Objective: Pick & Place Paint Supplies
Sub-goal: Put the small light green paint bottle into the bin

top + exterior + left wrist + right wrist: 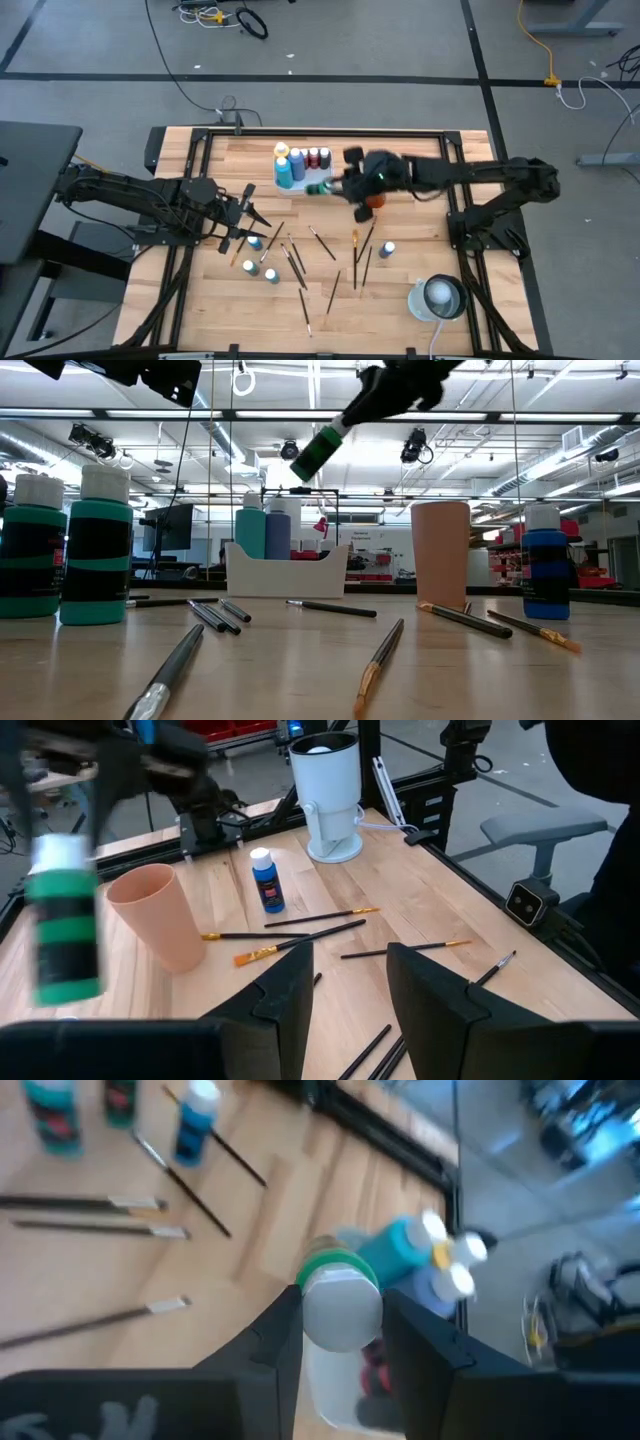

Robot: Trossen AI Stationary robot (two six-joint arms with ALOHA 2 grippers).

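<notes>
Green paint bottle [338, 1295] sits clamped in right tool [340, 1325], above white tray [285, 572].

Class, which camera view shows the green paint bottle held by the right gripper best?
The low view: the green bottle hangs tilted in the right gripper, clear against the ceiling. The right wrist view shows mostly its cap, the left wrist view a blur, the high view a speck.

Bottles stand in the tray [290, 182] at the desk's [420, 300] back, brushes [330, 262] scattered before it, cup [374, 201] to its right.
</notes>
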